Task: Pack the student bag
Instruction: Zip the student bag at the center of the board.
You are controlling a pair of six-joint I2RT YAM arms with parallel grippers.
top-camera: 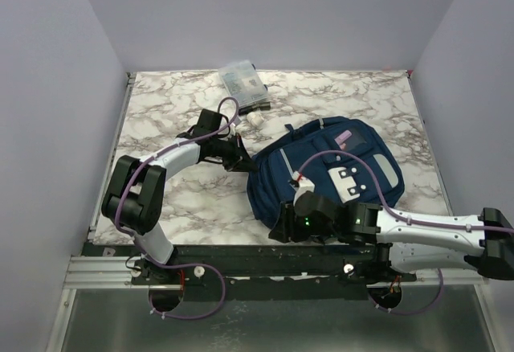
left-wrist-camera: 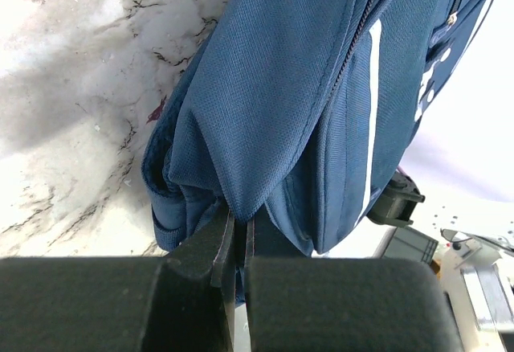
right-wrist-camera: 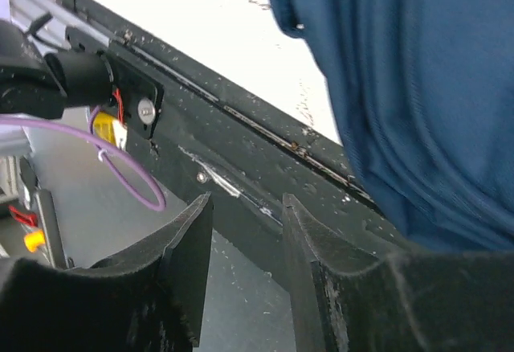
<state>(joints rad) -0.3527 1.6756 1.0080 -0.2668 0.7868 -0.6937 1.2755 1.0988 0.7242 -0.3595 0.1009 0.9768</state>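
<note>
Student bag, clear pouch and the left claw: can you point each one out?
student bag (top-camera: 321, 139): overhead view, navy fabric.
clear pouch (top-camera: 243, 84): overhead view, its middle.
left gripper (left-wrist-camera: 239, 235): left wrist view, between its fingertips.

Left arm (top-camera: 148, 191), at 8 o'clock in the top view: black joint housings and white links are noted. Right arm (top-camera: 434, 227), at 4 o'clock: black-and-white build likewise, with a green light (top-camera: 307, 223) on the black wrist. A purple cable (right-wrist-camera: 120, 159) is routed along each arm. Right gripper (right-wrist-camera: 245, 207) fingers are recorded as flat, matte black and dust-speckled. A silver screw (right-wrist-camera: 145, 111) is seen at 10 o'clock of the right wrist view.
</note>
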